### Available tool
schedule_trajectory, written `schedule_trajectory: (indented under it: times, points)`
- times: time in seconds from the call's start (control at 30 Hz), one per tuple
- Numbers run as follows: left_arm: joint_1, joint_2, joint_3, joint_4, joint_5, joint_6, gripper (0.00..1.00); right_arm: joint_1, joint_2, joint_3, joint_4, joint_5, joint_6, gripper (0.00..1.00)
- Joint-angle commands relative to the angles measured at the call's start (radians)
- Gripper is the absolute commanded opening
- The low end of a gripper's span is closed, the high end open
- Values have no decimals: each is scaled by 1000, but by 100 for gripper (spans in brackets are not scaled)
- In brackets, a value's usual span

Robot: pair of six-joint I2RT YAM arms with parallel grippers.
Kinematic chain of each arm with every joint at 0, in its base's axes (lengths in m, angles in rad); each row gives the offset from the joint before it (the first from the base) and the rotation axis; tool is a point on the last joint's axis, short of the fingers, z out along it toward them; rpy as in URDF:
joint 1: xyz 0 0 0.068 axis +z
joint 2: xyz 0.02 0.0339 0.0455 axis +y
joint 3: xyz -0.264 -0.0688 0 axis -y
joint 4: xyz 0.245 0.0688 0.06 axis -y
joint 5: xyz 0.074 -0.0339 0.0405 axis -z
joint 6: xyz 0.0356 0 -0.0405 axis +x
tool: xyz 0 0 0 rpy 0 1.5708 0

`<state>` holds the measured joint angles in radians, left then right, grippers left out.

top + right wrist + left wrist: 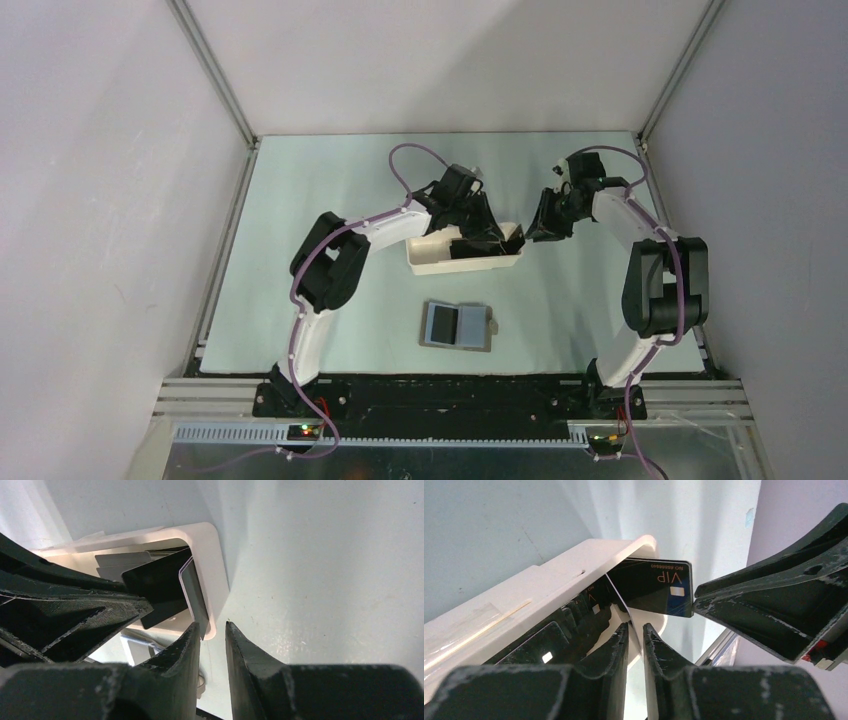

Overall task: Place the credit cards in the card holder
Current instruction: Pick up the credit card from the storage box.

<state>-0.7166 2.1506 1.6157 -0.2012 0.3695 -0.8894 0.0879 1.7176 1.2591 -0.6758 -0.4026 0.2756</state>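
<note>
While your left pincer [636, 626] hangs over the right end of the white tray [574, 572], its fingers stand almost together with a thin credit card [656, 587] edge-on between them, not yet pinched. Another card's dark face, marked VIP, juts up past the tray's rim. Your right pincer [214, 625] sits just right of that same end, its fingers a narrow slit apart with only bare table [325, 580] showing between them, so you hold nothing there. One of its tips seems to meet the VIP card's free edge in the left wrist view, though that contact is hard to be sure of. More cards [120, 560] lie inside the tray. Your card holder [457, 325] lies open on the table, on the near side of the tray and well apart from both pincers.
</note>
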Motion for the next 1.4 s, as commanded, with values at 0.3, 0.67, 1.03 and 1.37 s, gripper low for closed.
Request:
schedule_trajectory:
  times: [0.3,0.67,1.03,1.37]
  points:
    - [4,4,30,-98,-50,29,27,-2,-3,3,-21,101,-31,29]
    - [6,-101,8,-99,-92,48,0,4,-74,3,-16,68,-27,46]
    - [19,-467,-147,-100,-290,76,0,4,-297,-2,-16,-55,59,82]
    - [33,-917,-583,283,-413,-188,0,23,-621,-299,558,-408,605,78]
